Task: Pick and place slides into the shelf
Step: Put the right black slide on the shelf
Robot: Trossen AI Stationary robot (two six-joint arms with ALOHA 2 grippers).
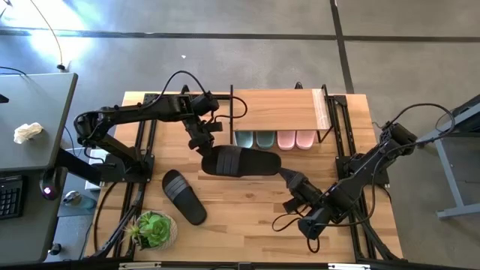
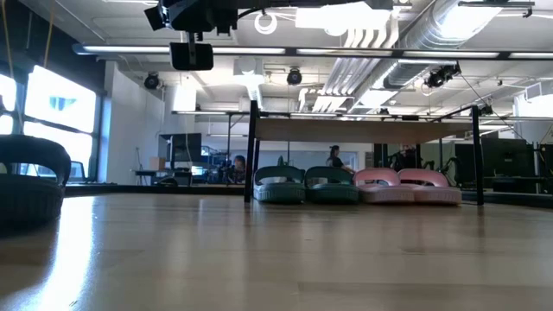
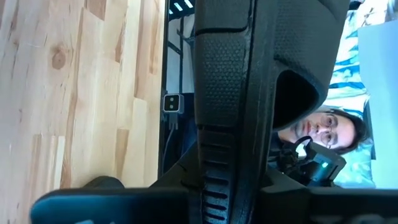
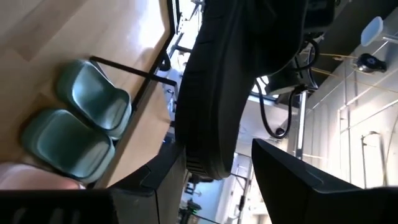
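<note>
Light wooden tabletop (image 1: 247, 199) carries the low plank-topped shelf on black legs (image 1: 277, 109) along its far edge; beneath it stand the sage-green pair (image 2: 305, 184) and the pale pink pair (image 2: 406, 186). One black ribbed rubber slide (image 1: 240, 161) hangs above the table in front of the shelf, clamped at its left end by the left gripper (image 1: 206, 142). The right gripper (image 1: 289, 178) sits at the opposite end, fingers apart around that end; contact cannot be confirmed. The second black ribbed slide (image 1: 184, 196) lies on the table, near a green potted plant (image 1: 154, 229). Judged properties: light, flexible rubber, ribbed and non-slip, not fragile. Recommended hold: sole edge or wide strap, since a single end grip lets it sag
</note>
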